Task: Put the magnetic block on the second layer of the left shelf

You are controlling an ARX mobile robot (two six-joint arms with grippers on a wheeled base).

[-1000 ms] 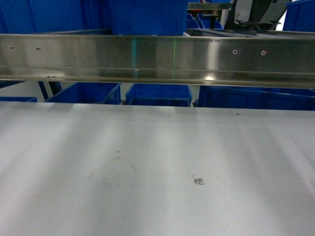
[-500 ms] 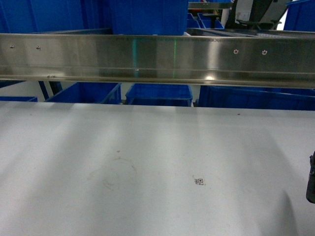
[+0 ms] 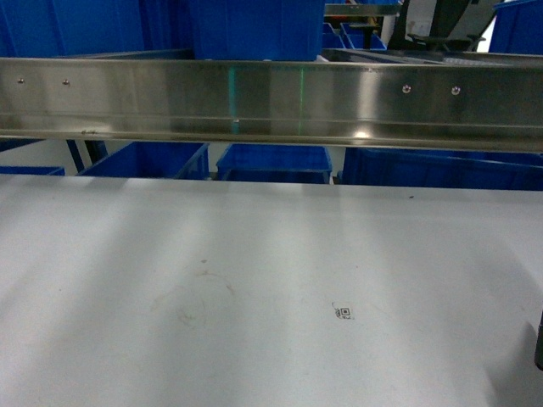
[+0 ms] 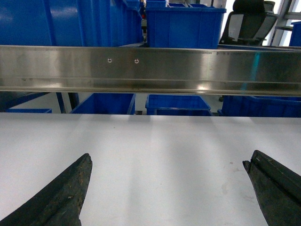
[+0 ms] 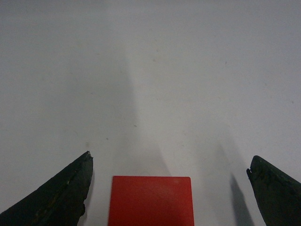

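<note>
On my right wrist camera I see the magnetic block [image 5: 151, 200], a flat red square face, lying on the white tabletop [image 5: 150, 70] at the bottom edge of the picture. It sits between the two dark fingers of the right gripper [image 5: 169, 188], with a clear gap on each side, so neither finger touches it. The jaws stand wide apart and hold nothing. The block is a little closer to the left finger [image 5: 56, 197] than to the other one.

In the head view I cannot see the block. Only a thin dark piece at the right border [image 3: 539, 339], low in the picture, shows there; I cannot tell for sure what part it is.

The left gripper [image 4: 167, 188] I see on my left wrist camera. Its fingers are also spread wide, with only bare table between them, and it holds nothing.

Beyond the table runs a shiny steel rail [image 3: 271, 102] of the rack, across the whole width of the head view. Behind and below it stand several blue bins [image 3: 273, 163], and more blue bins are above the rail. On the table surface is a small printed marker [image 3: 344, 313]. A black office chair [image 4: 247, 21] is in the far background of the left wrist view.
</note>
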